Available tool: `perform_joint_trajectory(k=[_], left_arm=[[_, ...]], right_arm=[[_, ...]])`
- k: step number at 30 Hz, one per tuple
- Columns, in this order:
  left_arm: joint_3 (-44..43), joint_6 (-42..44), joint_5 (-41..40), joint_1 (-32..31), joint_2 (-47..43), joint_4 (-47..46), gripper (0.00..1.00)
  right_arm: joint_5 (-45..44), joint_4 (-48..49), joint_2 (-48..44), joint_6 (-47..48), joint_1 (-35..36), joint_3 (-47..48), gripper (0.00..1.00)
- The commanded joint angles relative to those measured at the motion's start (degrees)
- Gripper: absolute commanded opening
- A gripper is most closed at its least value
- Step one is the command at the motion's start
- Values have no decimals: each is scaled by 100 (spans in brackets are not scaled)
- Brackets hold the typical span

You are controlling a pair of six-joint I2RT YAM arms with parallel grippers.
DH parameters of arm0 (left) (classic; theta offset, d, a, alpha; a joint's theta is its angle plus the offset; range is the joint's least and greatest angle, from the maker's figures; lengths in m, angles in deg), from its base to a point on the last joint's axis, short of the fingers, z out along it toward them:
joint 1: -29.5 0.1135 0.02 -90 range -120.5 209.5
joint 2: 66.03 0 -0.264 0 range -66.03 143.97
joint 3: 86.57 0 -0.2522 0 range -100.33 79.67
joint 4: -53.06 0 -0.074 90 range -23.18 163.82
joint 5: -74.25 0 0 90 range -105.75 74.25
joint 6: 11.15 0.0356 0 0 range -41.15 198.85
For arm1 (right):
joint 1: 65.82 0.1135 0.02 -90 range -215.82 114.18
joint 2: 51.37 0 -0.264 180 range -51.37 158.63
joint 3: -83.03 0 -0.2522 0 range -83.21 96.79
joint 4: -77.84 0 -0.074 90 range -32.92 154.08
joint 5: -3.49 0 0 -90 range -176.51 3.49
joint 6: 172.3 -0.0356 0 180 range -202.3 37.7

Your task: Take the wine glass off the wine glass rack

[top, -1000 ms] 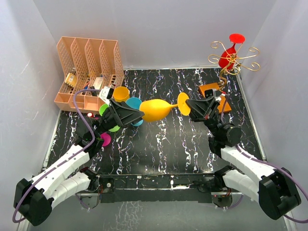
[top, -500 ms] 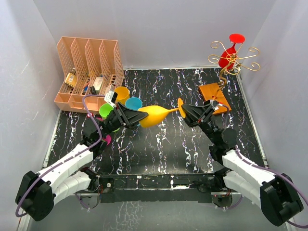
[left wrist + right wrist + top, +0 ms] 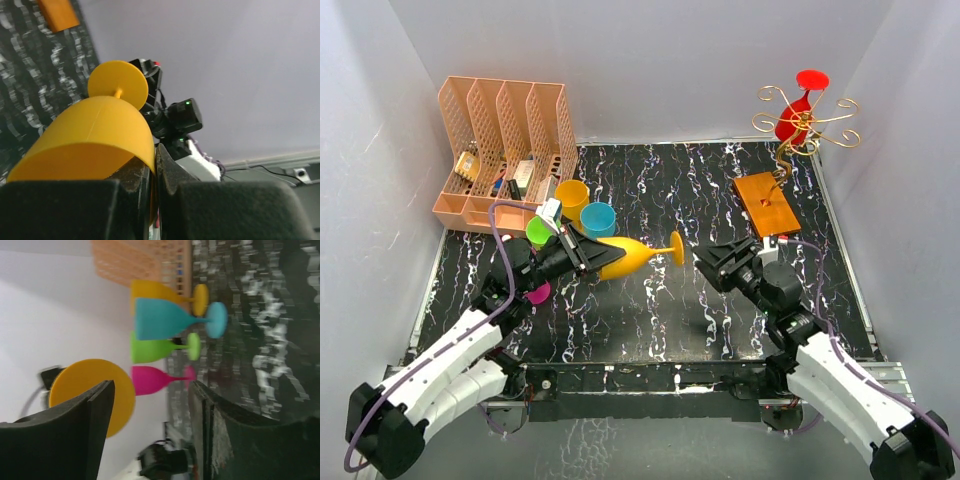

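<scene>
My left gripper (image 3: pixel 588 258) is shut on the bowl rim of an orange wine glass (image 3: pixel 632 255), holding it on its side above the table. In the left wrist view one finger sits inside the bowl (image 3: pixel 95 135) and the other outside, pinching the wall at my left gripper (image 3: pixel 155 152). My right gripper (image 3: pixel 708 265) stands open just right of the glass's foot (image 3: pixel 677 247), apart from it. The right wrist view shows that foot (image 3: pixel 80 385) beyond my open right gripper (image 3: pixel 152 386). The wine glass rack (image 3: pixel 807 122), gold wire on an orange-brown base (image 3: pixel 768 203), carries a red wine glass (image 3: pixel 792 118).
Yellow (image 3: pixel 571 193), teal (image 3: pixel 598 218), green (image 3: pixel 540 230) and pink (image 3: pixel 537 292) glasses stand at the left behind my left arm. A peach file organizer (image 3: pixel 500 150) fills the back left corner. Grey walls close in the black marbled table (image 3: pixel 650 320).
The right gripper opened, let go of the orange glass's foot and drew back toward the near edge. The left gripper shut on the bowl rim.
</scene>
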Motion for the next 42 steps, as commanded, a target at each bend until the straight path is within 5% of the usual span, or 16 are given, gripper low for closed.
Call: perform_joint_trajectory(k=[1, 8, 17, 26, 42], left_arm=[[-634, 1180, -396, -6, -466, 2729, 0], [-1622, 2395, -1218, -10, -420, 5657, 0], [-3644, 4224, -2799, -7, 913, 8251, 0], [-4793, 5068, -3139, -8, 2669, 8736, 0], [-4907, 5406, -3129, -8, 3756, 8099, 0]], right_arm=[[-784, -1788, -564, 1211, 18, -156, 70], [-2354, -3146, -1053, 2405, 22, 601, 82], [-3036, -3471, -5, 3227, 21, 1651, 83], [-2730, -3491, 131, 3047, 19, 1611, 82], [-2841, -3491, -80, 3031, 18, 1481, 82]])
